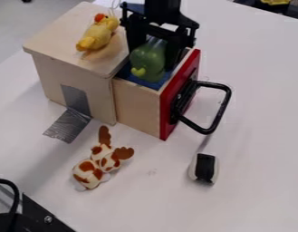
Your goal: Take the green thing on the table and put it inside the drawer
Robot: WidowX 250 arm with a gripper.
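My hand (154,58) is clamped on the green toy (148,67), likely light and squashy, best pinched gently mid-body.

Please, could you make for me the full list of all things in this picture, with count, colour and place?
Light wooden box cabinet: one, beige, upper left
Wooden drawer with red front: one, beige and red, open, blue inside
Curved metal handle: one, black, on drawer front
Rounded green toy: one, green, at drawer opening
Soft bird-like toy: one, yellow and orange, on cabinet
Tape strip: one, grey, cabinet side to table
Spotted plush toy: one, white and brown, on table
Small rounded object: one, black and white, below handle
Table: one, white
Equipment: black, lower left
Gripper: one, black, over drawer
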